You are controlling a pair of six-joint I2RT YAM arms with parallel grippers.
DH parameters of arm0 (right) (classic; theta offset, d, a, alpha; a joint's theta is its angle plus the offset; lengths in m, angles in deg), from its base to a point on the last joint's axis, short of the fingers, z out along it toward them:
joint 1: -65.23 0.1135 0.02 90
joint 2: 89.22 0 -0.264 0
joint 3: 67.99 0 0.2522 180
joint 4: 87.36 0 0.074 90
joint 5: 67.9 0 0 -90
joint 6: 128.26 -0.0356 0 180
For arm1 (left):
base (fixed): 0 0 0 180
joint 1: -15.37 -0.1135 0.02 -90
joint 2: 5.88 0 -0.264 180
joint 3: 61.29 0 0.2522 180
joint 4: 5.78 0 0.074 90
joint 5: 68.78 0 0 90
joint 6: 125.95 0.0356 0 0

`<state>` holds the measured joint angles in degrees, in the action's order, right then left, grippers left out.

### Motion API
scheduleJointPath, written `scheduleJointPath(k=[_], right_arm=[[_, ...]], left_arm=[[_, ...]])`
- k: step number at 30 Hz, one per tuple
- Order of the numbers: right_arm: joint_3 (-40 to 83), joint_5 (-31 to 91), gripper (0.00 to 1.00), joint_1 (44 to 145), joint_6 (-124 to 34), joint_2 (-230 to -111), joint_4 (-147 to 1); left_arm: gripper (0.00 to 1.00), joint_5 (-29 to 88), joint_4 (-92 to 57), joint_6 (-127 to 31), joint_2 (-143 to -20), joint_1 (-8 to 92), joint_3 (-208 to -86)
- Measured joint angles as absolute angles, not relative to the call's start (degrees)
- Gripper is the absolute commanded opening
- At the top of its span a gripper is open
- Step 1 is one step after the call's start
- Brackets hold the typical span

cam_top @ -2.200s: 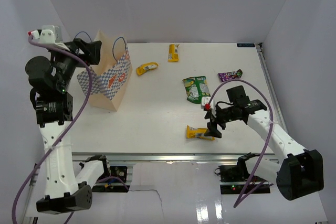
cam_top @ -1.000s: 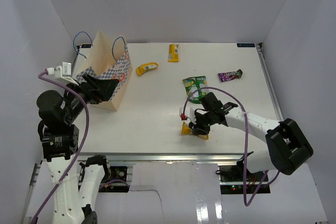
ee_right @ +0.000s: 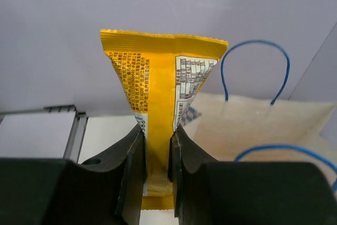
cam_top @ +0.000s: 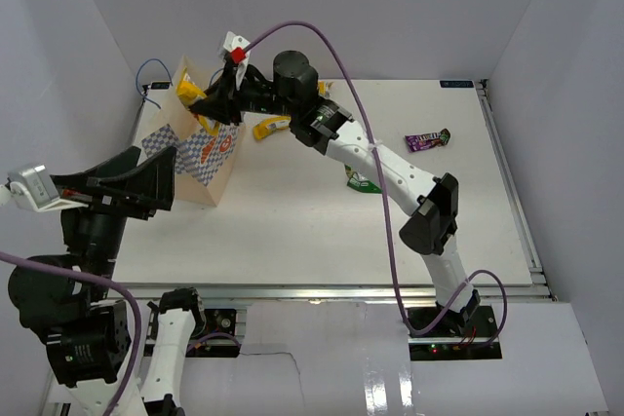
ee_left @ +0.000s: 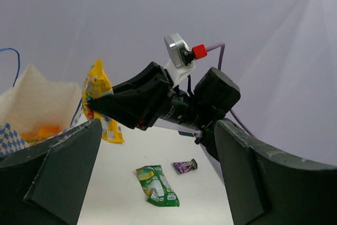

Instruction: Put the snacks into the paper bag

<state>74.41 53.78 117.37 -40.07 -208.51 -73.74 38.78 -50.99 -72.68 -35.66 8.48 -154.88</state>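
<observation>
My left gripper (cam_top: 166,182) hangs nearest, fingers spread wide with nothing between them, just this side of the paper bag (cam_top: 210,153). On the table (cam_top: 292,231) lie the green bag (ee_left: 158,185) and, farther right, the purple candy packet (cam_top: 428,140). Farther back, my right gripper (ee_right: 156,140) pinches a yellow wrapper (ee_right: 158,77) upright at the bag's open top. A second yellow wrapper (cam_top: 273,128) lies near the bag's right side.

Overhead and wrist views share the paper bag (cam_top: 209,149).
</observation>
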Motion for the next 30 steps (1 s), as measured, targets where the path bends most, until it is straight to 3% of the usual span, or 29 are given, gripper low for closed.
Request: scheduleJointPath(k=[7,14,16,20,24,30], right_arm=[[80.73,43.62,0.18,122.37,-39.98,-216.75,-88.45],[81.47,33.50,0.23,125.54,-28.37,-223.59,-98.70],[81.42,31.71,0.26,125.74,-24.88,-224.96,-100.47],[81.21,29.13,0.47,125.56,-19.41,-226.58,-102.26],[80.68,28.10,0.61,125.26,-16.20,-226.65,-102.77],[80.20,28.36,0.64,125.10,-14.56,-226.65,-103.86]], left_arm=[[0.98,35.98,-53.28,-70.30,-34.18,8.48,-156.54],[0.98,35.11,-56.34,-68.97,-34.22,8.48,-158.95],[0.98,35.08,-57.04,-68.81,-34.22,8.48,-159.40],[0.98,35.11,-57.89,-68.77,-34.22,8.48,-159.56],[0.98,35.28,-58.33,-68.79,-34.46,8.48,-159.56],[0.98,37.82,-58.59,-69.10,-36.14,8.45,-159.75]])
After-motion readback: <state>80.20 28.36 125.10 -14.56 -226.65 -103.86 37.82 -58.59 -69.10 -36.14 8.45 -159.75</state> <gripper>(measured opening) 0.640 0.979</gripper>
